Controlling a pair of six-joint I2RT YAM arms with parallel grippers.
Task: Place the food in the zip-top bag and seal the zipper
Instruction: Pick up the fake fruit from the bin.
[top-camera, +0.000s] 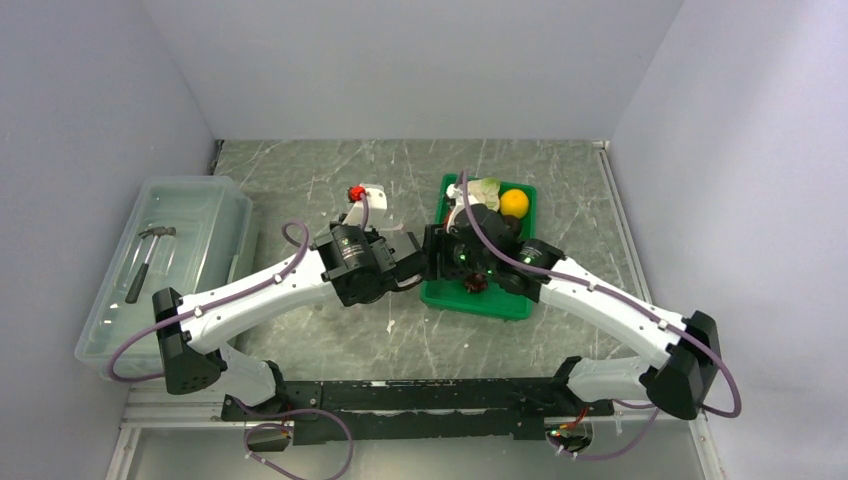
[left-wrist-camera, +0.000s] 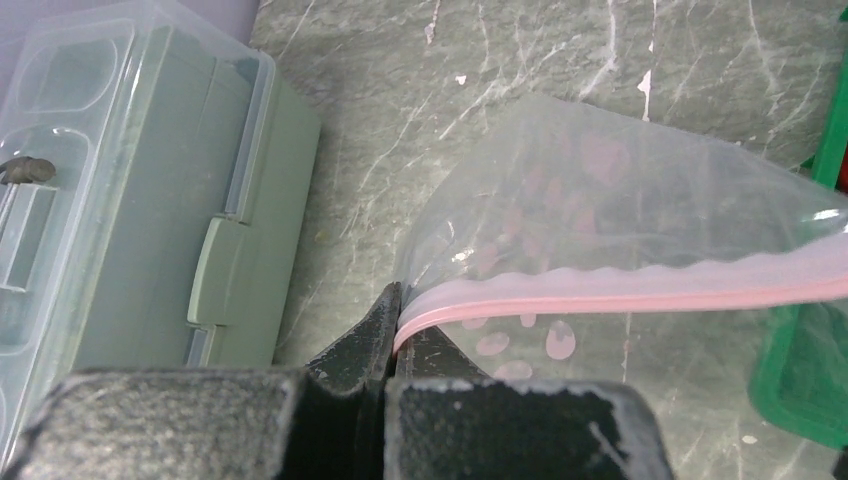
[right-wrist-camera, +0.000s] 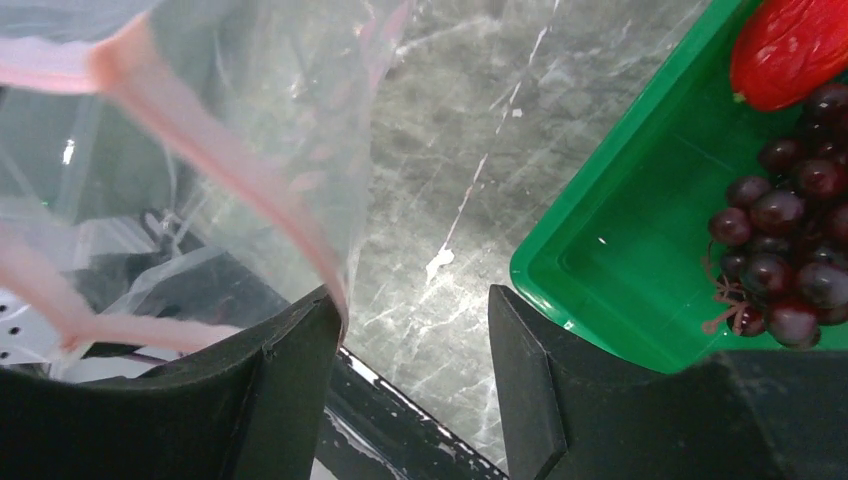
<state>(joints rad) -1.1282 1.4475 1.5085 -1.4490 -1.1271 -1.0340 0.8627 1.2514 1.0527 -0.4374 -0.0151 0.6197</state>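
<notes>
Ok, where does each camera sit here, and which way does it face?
Top external: high behind the robot, looking down on the table; left arm, right arm and bases show, plus green tray and plastic bin.
Left wrist: on the left arm, looking along the shut left gripper pinching the zip-top bag at its zipper; bin at left.
Right wrist: on the right arm, looking past the open right gripper at bag, tray and grape bunch.
Shared: both wrist views show the bag and tray.

The left hand (top-camera: 408, 263) and right hand (top-camera: 437, 256) meet at the green tray (top-camera: 497, 304)'s left rim. The tray holds an orange-yellow fruit (top-camera: 514, 203), a pale leafy vegetable (top-camera: 486, 188) and a dark grape bunch (top-camera: 476, 284). A hammer (top-camera: 148, 258) lies on the translucent bin (top-camera: 222, 200) far left
</notes>
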